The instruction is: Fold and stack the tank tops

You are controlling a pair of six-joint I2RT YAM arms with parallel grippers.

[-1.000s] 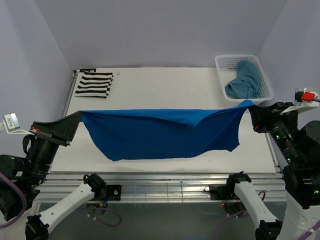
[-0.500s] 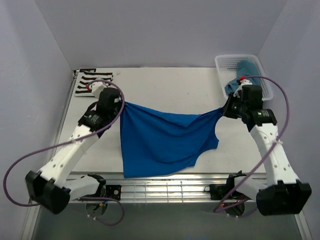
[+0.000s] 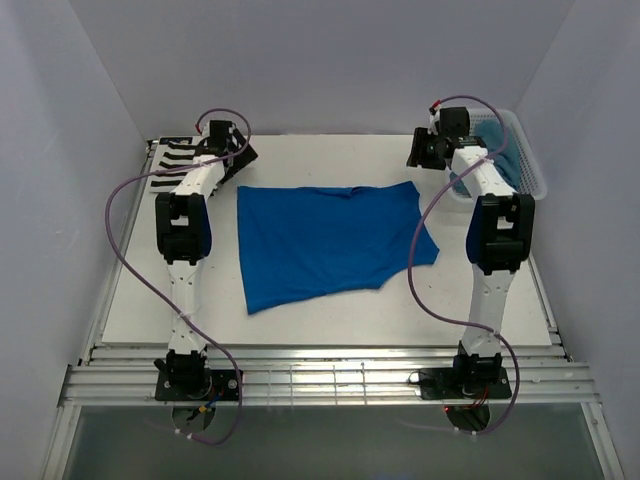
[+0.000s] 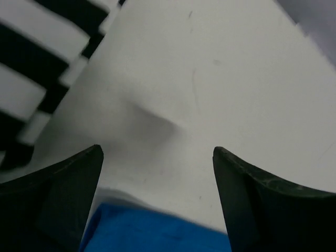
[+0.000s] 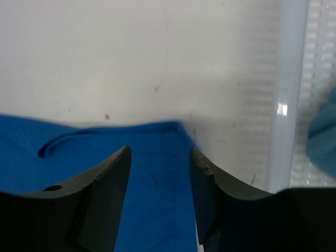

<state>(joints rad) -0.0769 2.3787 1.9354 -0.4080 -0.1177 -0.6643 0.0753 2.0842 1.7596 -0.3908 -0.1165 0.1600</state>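
Note:
The royal blue tank top [image 3: 325, 240] lies spread flat on the middle of the table. Both arms reach to the table's far side. My left gripper [image 3: 240, 158] hovers just beyond the top's far left corner, open wide and holding nothing; the blue edge [image 4: 157, 231] shows low between its fingers [image 4: 68, 189]. My right gripper [image 3: 418, 155] is open above the far right corner, and the blue cloth [image 5: 157, 178] lies loose on the table under its gap. The folded striped tank top [image 3: 172, 165] [image 4: 31, 79] sits at the far left. The teal tank top [image 3: 500, 160] is in the basket.
A white mesh basket [image 3: 532, 175] stands at the far right corner, and its rim [image 5: 286, 105] is close beside my right gripper. Purple cables loop off both arms. Grey walls close in the table on three sides.
The blue top hung stretched between both shut grippers; it now lies flat on the table. Both grippers have let go, opened and moved to the far side.

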